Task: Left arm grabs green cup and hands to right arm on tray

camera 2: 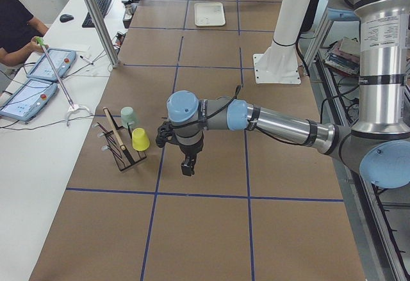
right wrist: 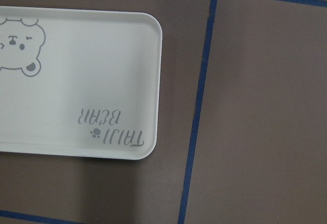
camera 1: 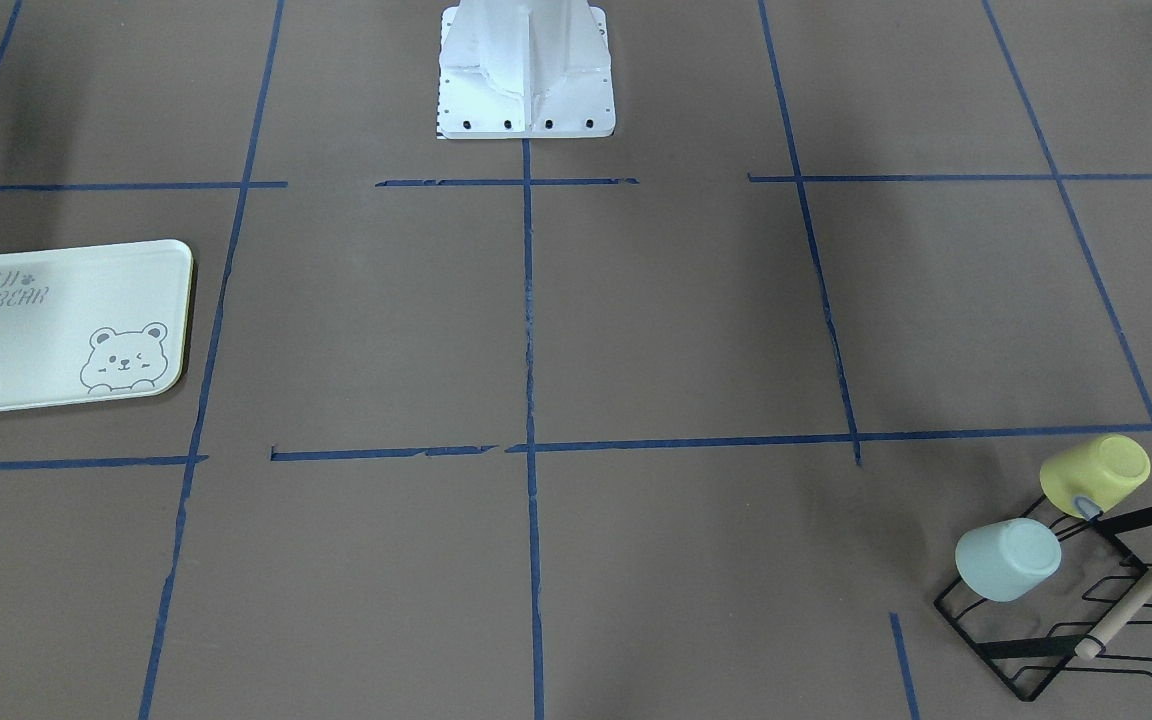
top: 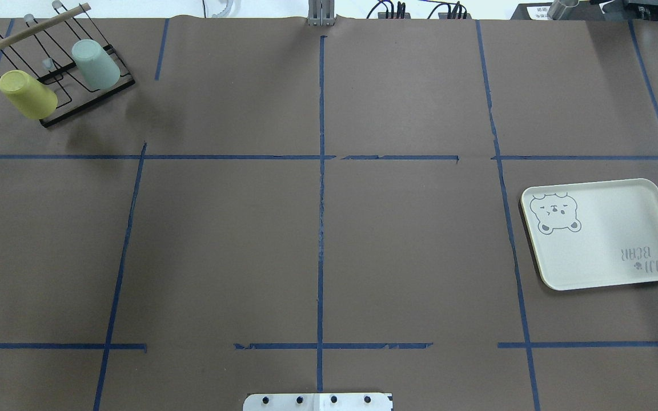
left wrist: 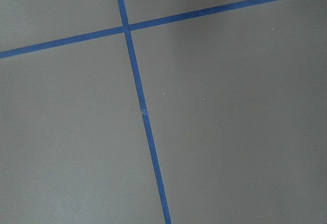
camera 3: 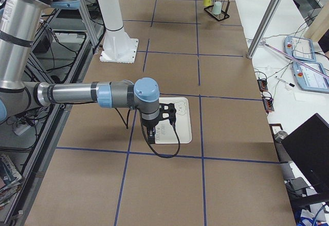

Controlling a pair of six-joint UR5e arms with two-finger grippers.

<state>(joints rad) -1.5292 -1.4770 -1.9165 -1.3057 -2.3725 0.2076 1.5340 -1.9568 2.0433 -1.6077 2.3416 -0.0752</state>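
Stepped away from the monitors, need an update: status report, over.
Left gripper hangs beside rack, right gripper above tray; open or shut unclear. Green cup upended on rack, ungrasped. Yellow cup next to it.

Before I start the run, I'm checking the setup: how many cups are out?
2. The green cup and the yellow cup both sit upside down on pegs of the black wire rack. The tray holds none; no others show.
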